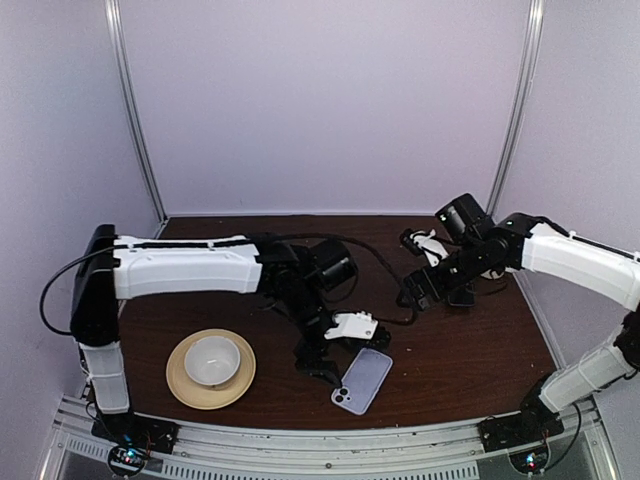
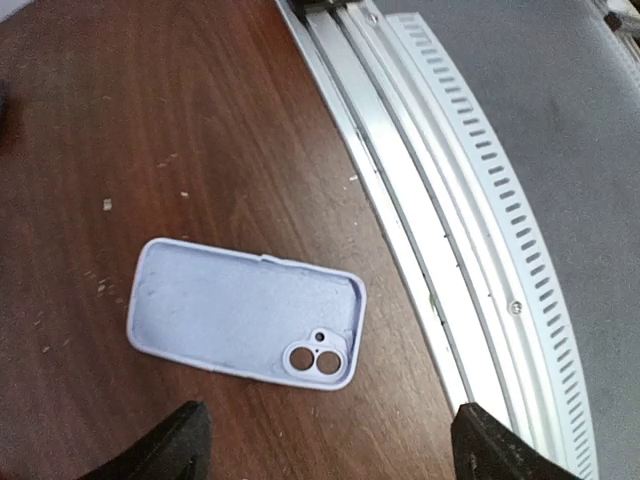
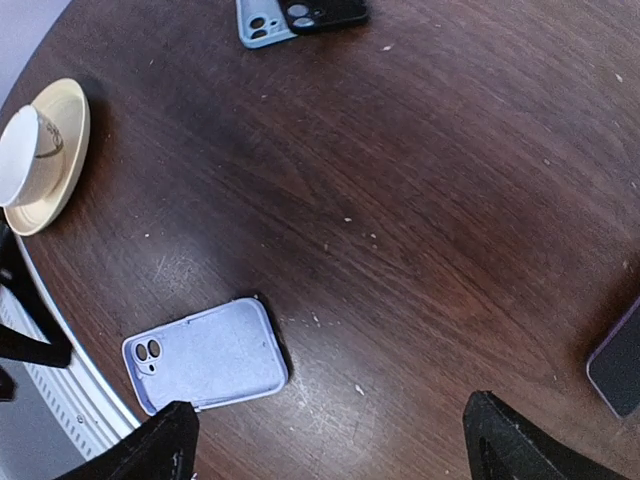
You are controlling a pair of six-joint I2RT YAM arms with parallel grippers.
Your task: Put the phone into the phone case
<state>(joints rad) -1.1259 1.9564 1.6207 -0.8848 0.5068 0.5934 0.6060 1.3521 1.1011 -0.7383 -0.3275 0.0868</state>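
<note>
The phone case lies inside up on the brown table, light blue with two camera holes, close to the front rail. It also shows in the top view and in the right wrist view, where a dark shadow shows beside it. My left gripper hangs open and empty just above and beside the case, and shows in the top view. A dark glossy slab, the phone, is cut off at the right edge of the right wrist view. My right gripper is open and empty, raised over the table's right middle.
A tan plate with a white cup sits front left; the plate also shows in the right wrist view. A pale grey-blue phone and a black item lie side by side farther off. The metal rail runs along the front edge.
</note>
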